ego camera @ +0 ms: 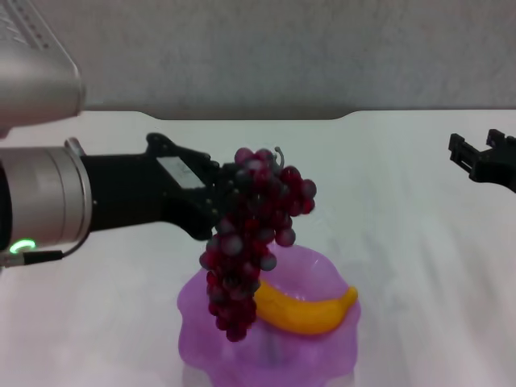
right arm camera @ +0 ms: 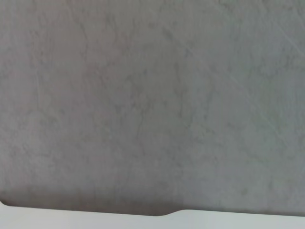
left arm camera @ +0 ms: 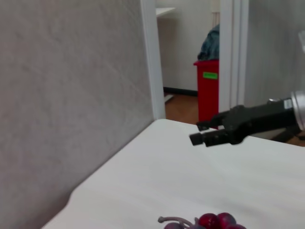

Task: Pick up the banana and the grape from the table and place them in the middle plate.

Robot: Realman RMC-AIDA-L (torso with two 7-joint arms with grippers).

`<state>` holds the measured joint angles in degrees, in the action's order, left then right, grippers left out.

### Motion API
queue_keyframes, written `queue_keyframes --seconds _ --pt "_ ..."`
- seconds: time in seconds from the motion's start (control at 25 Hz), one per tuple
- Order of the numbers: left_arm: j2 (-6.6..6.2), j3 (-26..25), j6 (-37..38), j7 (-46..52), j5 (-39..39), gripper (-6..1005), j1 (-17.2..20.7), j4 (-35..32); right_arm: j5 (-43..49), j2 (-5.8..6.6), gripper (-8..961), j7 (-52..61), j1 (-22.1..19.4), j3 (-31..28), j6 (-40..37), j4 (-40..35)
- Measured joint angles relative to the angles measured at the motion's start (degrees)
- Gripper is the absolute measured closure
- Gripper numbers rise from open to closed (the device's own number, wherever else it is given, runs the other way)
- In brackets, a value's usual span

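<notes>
I see one white table (ego camera: pixel 419 266) with one purple middle plate (ego camera: pixel 201 322) at the near edge, and one banana (ego camera: pixel 310 313) lying in it. My left gripper (ego camera: pixel 224 197) pinches the top of the one grape (ego camera: pixel 254 234) bunch, which hangs over the plate's left side, its tip beside the banana. The right gripper (ego camera: pixel 476 157) hovers well apart at far right, nothing between its parted fingers.
</notes>
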<state>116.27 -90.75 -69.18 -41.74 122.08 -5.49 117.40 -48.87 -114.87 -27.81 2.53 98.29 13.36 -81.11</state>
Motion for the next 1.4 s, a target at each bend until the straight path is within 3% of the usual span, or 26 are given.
queue_keyframes --seconds 0.56,1.04,1.4 --pt "0.06 9.46 2.51 -6.51 0.12 911 -6.72 -15.72 0.01 0.00 358 0.04 0.81 0.14 0.00 -0.01" --pt "0.12 12.65 12.81 -8.62 -0.10 913 -16.12 -38.16 0.01 0.00 358 0.04 1.20 0.31 0.00 -0.01" --pt "0.09 13.06 14.91 -9.11 -0.05 902 -16.44 -39.84 0.01 0.00 357 0.04 1.29 0.34 0.06 0.34"
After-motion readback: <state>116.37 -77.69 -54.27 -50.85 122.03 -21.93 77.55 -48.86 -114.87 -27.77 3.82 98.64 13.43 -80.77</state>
